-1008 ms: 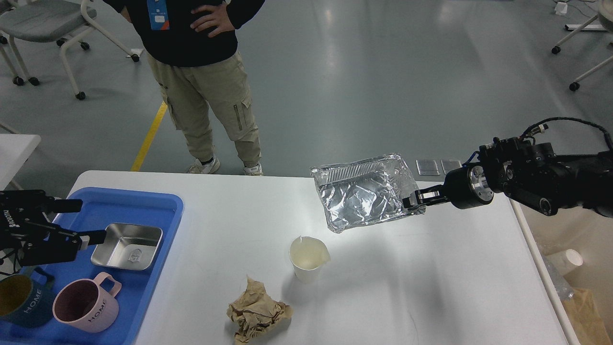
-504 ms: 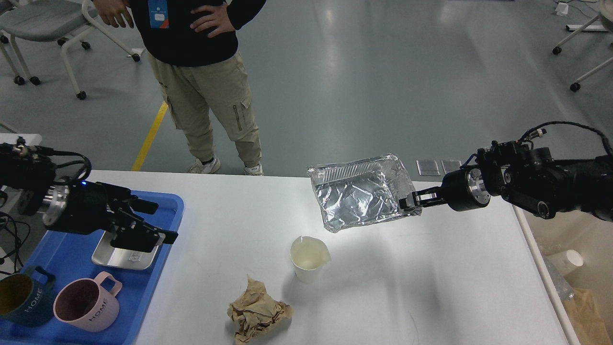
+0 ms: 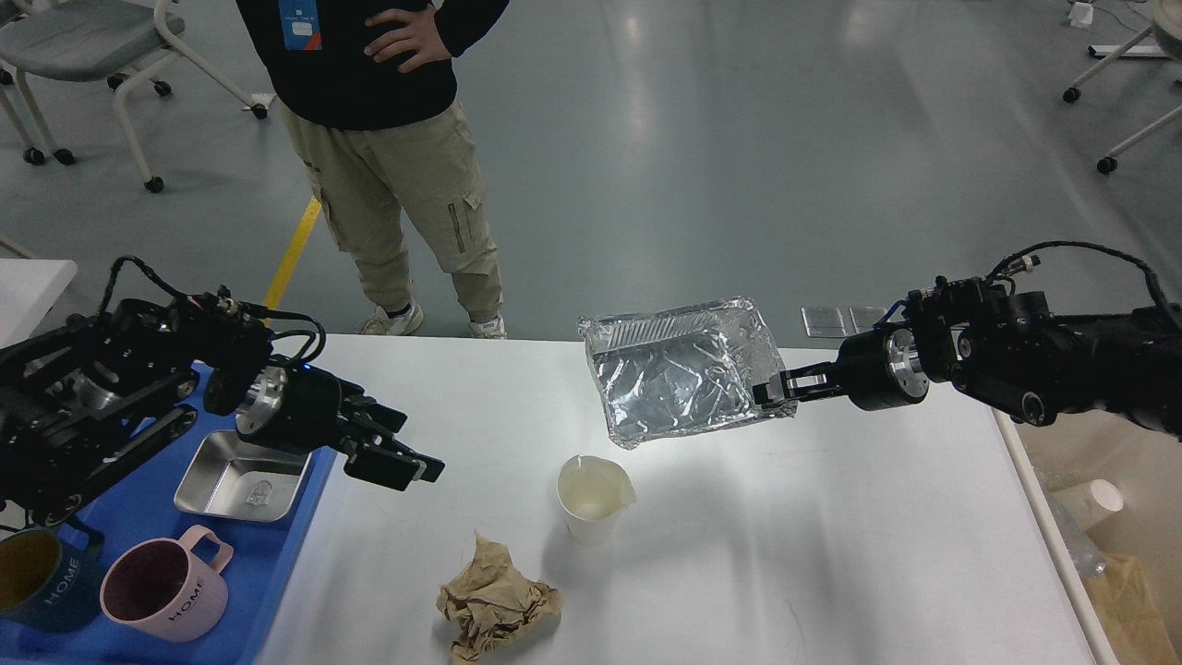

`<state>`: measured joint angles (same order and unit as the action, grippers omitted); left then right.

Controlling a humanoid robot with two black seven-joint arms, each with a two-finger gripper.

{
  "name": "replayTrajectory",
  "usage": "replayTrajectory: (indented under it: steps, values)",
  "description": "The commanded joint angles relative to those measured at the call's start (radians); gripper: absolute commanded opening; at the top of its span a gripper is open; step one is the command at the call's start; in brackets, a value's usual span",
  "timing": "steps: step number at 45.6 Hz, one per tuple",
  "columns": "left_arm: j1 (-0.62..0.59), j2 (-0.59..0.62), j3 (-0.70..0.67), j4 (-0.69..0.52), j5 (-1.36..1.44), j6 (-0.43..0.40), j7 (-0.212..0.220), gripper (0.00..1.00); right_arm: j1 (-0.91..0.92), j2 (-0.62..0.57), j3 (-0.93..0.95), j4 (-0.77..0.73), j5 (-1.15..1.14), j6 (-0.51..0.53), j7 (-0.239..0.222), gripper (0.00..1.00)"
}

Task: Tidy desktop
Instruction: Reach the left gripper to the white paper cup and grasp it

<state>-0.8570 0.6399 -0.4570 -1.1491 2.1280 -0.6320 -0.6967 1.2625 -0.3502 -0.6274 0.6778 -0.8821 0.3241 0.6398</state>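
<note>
The right gripper (image 3: 771, 389) pinches only one thin rim of the crumpled silver foil tray (image 3: 681, 380) above the white rectangular desktop (image 3: 831, 536), so it may tear free; the left gripper (image 3: 406, 460) stands apart, empty.

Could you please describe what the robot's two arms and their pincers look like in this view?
Both arms are black and bulky, each with a bright silver metal ring at the wrist and thin black cables looping above it. The left pincer has blocky black fingers with a small pale tip. The right pincer is slimmer, with silvery finger links.
</note>
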Motion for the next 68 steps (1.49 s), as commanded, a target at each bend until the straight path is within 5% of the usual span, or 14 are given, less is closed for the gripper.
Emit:
replayTrajectory:
  steps: [1, 17, 27, 68]
  values:
    - [0.001, -0.071, 0.024, 0.015, 0.003, 0.0, 0.0, 0.96, 0.0, 0.008, 0.0, -0.006, 0.0, 0.0, 0.0, 0.0]
    - [-0.152, -0.204, 0.231, 0.072, 0.047, -0.018, 0.032, 0.96, -0.003, 0.008, 0.0, -0.007, 0.0, -0.013, 0.0, 0.0]
    - [-0.194, -0.296, 0.233, 0.207, 0.041, -0.02, 0.055, 0.96, -0.012, 0.008, 0.002, -0.001, 0.005, -0.028, 0.001, 0.0]
    - [-0.185, -0.523, 0.215, 0.453, 0.027, 0.02, 0.086, 0.95, -0.017, 0.008, 0.017, -0.003, 0.006, -0.031, 0.001, 0.0]
